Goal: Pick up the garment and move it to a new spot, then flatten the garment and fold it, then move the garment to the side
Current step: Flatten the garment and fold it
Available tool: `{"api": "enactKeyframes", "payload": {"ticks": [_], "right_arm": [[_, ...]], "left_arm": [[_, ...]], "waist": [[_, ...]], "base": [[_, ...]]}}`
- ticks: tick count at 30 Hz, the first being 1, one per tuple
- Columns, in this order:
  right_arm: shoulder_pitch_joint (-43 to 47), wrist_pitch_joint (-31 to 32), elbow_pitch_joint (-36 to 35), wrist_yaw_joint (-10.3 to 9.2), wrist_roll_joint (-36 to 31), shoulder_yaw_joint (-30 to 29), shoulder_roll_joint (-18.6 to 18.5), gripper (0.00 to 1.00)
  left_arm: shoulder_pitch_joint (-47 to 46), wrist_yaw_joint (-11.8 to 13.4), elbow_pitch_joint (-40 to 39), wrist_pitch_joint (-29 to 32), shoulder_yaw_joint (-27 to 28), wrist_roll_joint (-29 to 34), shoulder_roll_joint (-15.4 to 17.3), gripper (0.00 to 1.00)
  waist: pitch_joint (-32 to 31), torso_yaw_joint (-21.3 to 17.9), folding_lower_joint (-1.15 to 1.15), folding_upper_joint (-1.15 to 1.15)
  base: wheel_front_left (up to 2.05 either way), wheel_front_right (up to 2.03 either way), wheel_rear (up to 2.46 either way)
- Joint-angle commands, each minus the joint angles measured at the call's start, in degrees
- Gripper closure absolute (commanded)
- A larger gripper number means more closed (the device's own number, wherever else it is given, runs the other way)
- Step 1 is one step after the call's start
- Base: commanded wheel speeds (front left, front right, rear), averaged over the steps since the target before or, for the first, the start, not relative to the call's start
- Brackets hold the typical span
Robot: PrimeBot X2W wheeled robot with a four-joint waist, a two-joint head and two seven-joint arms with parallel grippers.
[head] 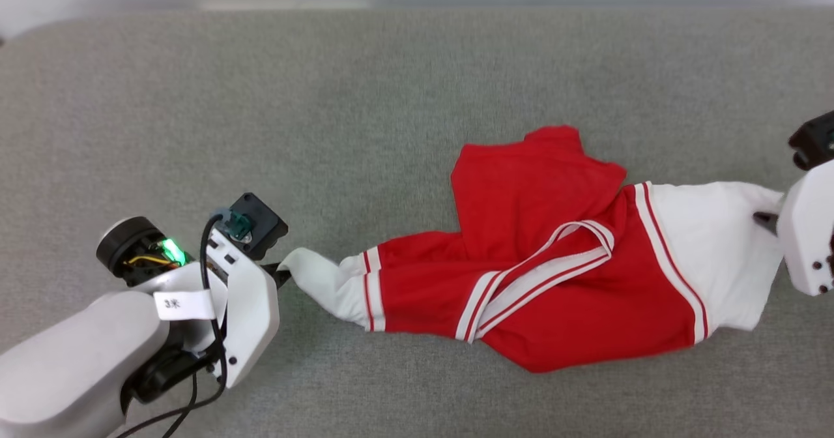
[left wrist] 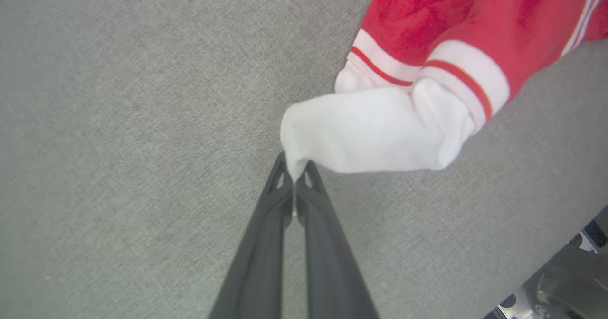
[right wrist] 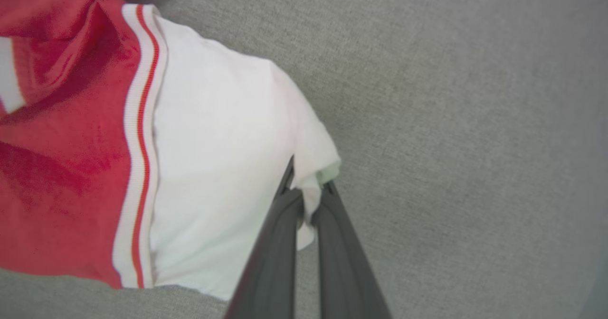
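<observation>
The garment, a red shirt with white sleeves and red-white stripe trim, lies crumpled and stretched sideways across the grey surface. My left gripper is shut on the tip of its left white sleeve, the dark fingers pinching the cloth in the left wrist view. At the right edge of the head view, my right gripper is shut on the edge of the wide white bottom panel, cloth bunched between its fingers. The printed face is hidden.
A grey fabric surface spreads all around the garment, with wide room behind it and to the left. Its far edge meets a pale wall. Part of the robot's base shows at the lower right of the left wrist view.
</observation>
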Motion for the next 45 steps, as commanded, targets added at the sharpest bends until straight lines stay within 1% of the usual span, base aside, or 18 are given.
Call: {"api": "enactKeyframes", "payload": {"ticks": [1, 6, 8, 12, 16, 19, 23, 24, 25, 30, 38, 45], "right_arm": [[-0.74, -1.51, -0.62, -0.04, 0.42, -0.06, -0.87, 1.0], [1.43, -9.14, -3.77, -0.04, 1.75, -1.54, -4.03, 1.0], [2.25, -11.67, -5.26, -0.04, 2.05, -2.33, -5.29, 1.0], [2.28, -14.8, -8.97, -0.04, 2.18, -4.2, -7.62, 1.0], [-0.72, -16.96, -12.26, -0.04, 0.82, -7.21, -8.32, 1.0], [-4.38, -16.36, -13.88, -0.05, -1.26, -8.65, -8.2, 1.0], [-11.49, -15.53, -13.96, -0.04, -5.0, -10.04, -6.54, 1.0], [-15.62, -15.16, -13.11, -0.05, -6.86, -10.64, -5.4, 1.0], [-17.64, -14.86, -12.78, -0.04, -7.74, -10.63, -4.71, 1.0], [-28.51, -14.2, -9.23, -0.05, -11.91, -9.99, -1.08, 1.0], [-45.43, -18.42, 0.8, -0.05, -19.97, -8.9, 4.8, 1.0], [-57.33, -23.81, 9.64, -0.05, -25.98, -8.58, 9.03, 1.0]], "left_arm": [[-0.05, -0.1, 0.12, -0.86, 0.63, -0.26, -0.1, 1.0], [-1.27, -0.32, 0.53, -4.26, 2.94, -1.2, -0.84, 1.0], [-2.24, -0.56, 0.48, -5.14, 3.85, -1.26, -0.52, 1.0], [-4.76, -1.0, -0.28, -6.19, 5.8, -1.04, 0.12, 1.0], [-8.49, -1.41, -0.7, -6.36, 7.85, -0.8, -0.34, 1.0], [-12.85, -2.12, 0.12, -5.91, 9.56, -0.07, -1.25, 1.0], [-20.05, -3.6, 2.85, -5.54, 11.67, 1.09, -4.03, 1.0], [-24.12, -4.45, 5.06, -5.68, 12.54, 1.95, -5.79, 1.0], [-25.98, -4.68, 6.26, -5.74, 13.02, 2.19, -6.86, 1.0], [-35.62, -6.67, 13.7, -6.82, 15.13, 4.06, -10.77, 1.0], [-49.97, -8.62, 25.32, -10.88, 18.63, 6.09, -15.57, 1.0], [-60.18, -9.77, 34.35, -15.8, 20.36, 6.88, -18.75, 1.0]], "waist": [[-2.98, 0.16, 0.0, 0.0], [-7.32, 0.6, 0.0, 0.0], [-8.6, 0.6, 0.0, 0.0], [-9.87, 0.33, 0.0, 0.0], [-9.91, 0.0, 0.0, 0.0], [-9.0, -0.28, 0.0, 0.0], [-6.59, -0.18, 0.0, 0.0], [-5.0, 0.01, 0.0, 0.0], [-4.07, 0.1, 0.0, 0.0], [0.43, 0.23, 0.0, 0.0], [7.12, 0.34, 0.0, 0.0], [10.26, 0.51, 0.0, 0.0]], "base": [[0.0, 0.0, 0.0], [0.0, 0.0, 0.0], [0.0, 0.0, 0.0], [0.0, 0.0, 0.0], [0.0, 0.0, 0.0], [0.0, 0.0, 0.0], [0.0, 0.0, 0.0], [0.0, 0.0, 0.0], [0.0, 0.0, 0.0], [0.0, 0.0, 0.0], [0.0, 0.0, 0.0], [0.0, 0.0, 0.0]]}}
